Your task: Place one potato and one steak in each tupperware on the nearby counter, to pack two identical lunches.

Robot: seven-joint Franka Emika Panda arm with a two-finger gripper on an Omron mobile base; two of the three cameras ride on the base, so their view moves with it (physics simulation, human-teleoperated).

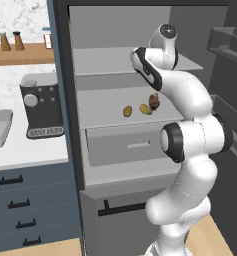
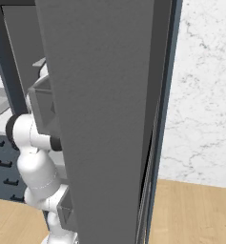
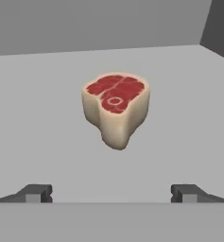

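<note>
Hovering tool (image 3: 111, 194) wide, steak (image 3: 116, 108) mid-shelf

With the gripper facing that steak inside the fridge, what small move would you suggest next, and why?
Probably ease the gripper straight forward until the steak sits between its fingertips, then close. The hand view shows the jaws wide open, with the steak centred ahead on the grey fridge shelf and not yet between them. The left base view shows two potatoes on the shelf below, apart from the steak.
</note>
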